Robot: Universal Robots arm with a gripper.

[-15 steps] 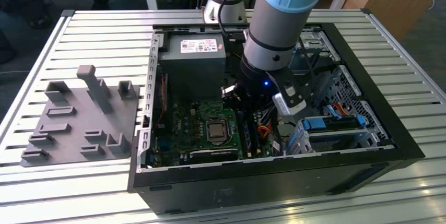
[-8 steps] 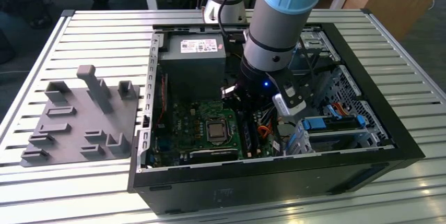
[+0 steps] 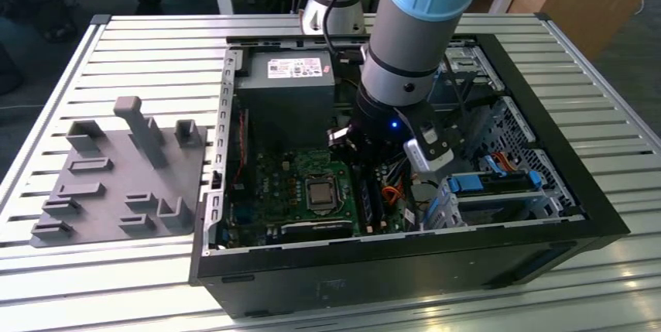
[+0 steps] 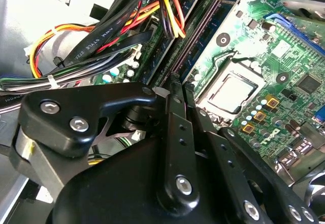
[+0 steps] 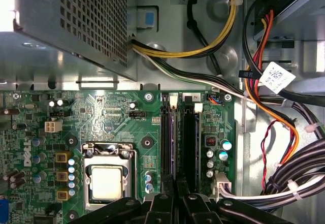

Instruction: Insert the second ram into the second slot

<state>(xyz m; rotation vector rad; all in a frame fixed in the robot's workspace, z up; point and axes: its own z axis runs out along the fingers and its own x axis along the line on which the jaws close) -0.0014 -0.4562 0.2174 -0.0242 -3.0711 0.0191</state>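
My arm (image 3: 408,46) reaches down into the open computer case (image 3: 537,115), over the green motherboard (image 3: 294,173). In both wrist views the black gripper (image 4: 180,84) (image 5: 175,183) has its fingers drawn close together, in line with the long memory slots beside the processor socket. A thin dark strip, the second ram (image 4: 199,31) (image 5: 170,142), runs edge-on beyond the empty fingertips along its slot. How deep it sits in the slot is not clear. A parallel dark slot (image 5: 191,142) lies right beside it, with white latches at the far ends.
The processor socket (image 5: 106,181) (image 4: 231,89) lies close beside the slots. Bundled black, yellow and red cables (image 4: 101,36) (image 5: 284,132) crowd the other side. The perforated power supply (image 5: 76,26) stands beyond. A grey parts holder (image 3: 114,177) sits on the slatted table at the exterior view's left.
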